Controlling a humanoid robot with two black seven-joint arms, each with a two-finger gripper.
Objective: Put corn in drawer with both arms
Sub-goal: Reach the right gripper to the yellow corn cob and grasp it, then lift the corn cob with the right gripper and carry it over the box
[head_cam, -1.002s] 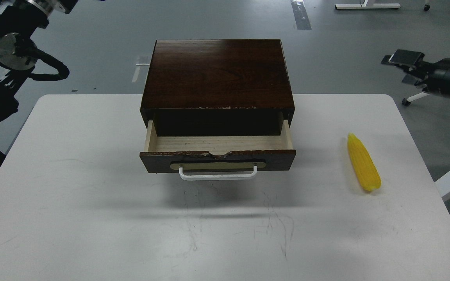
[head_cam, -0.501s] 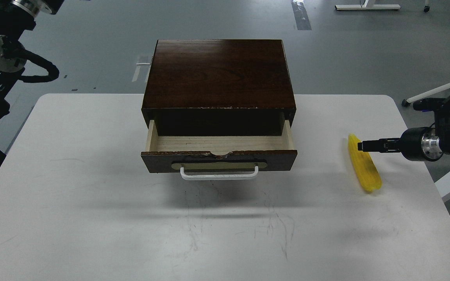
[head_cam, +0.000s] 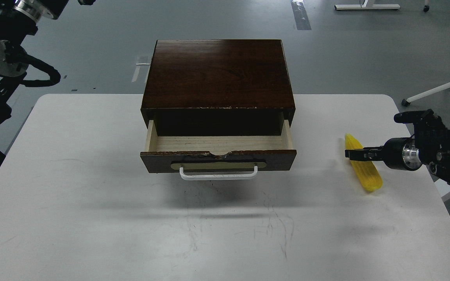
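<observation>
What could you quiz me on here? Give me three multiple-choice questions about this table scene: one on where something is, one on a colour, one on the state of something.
1. Where does the corn lie?
A. inside the drawer
B. on the table, right of the drawer
C. on top of the wooden box

2. What colour is the drawer handle?
A. white
B. red
C. black

3. How is the drawer?
A. shut
B. taken out
C. pulled open, nothing inside

Answers: 1 B, the cob rests on the white table, with the right gripper over its far end. 2 A, the bar is white against the dark front. 3 C, its pale wood floor shows bare.
</observation>
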